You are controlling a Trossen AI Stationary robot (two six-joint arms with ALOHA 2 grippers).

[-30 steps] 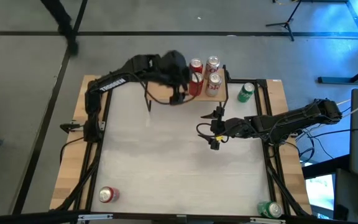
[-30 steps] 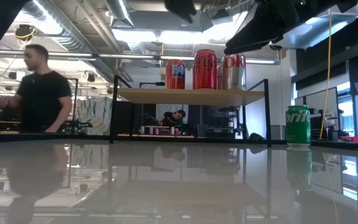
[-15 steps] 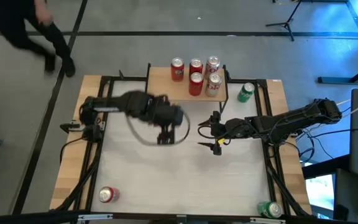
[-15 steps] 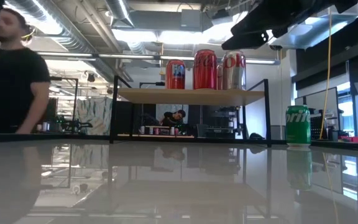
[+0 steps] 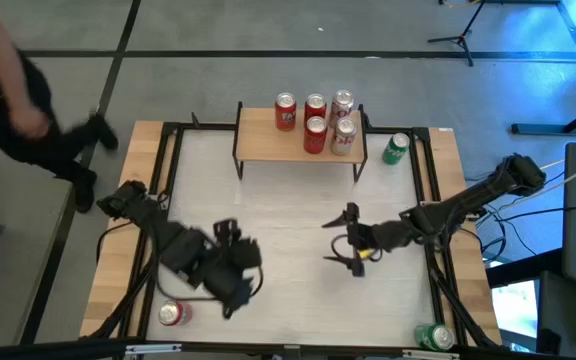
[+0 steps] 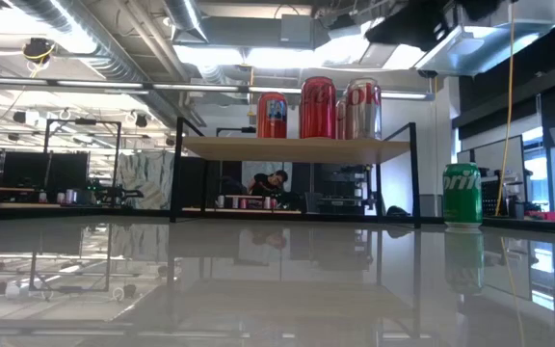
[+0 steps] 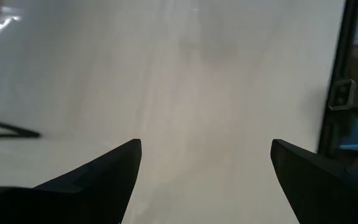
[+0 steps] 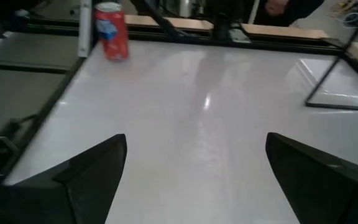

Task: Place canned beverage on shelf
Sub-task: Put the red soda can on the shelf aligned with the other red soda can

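Cans: red cylindrical soda can [image 5: 173, 313] is standing at 7 o'clock on the white table [image 5: 288, 230], just beside the left gripper [image 5: 230, 283], fingers spread, empty. Low light-wood shelf [image 5: 268, 140] at 12 o'clock is carrying five cans. Right gripper [image 5: 345, 240], centre-right, is gaping, empty.

I'm seeing the bench [image 5: 288, 250] showing a glossy, smooth white top that is mirroring the room in the low view, with bare wood edging. The shelf [image 5: 260, 140] is showing a matt light-wood top on thin black metal legs. The cans [image 6: 318, 107] on it are gleaming like shiny metal.
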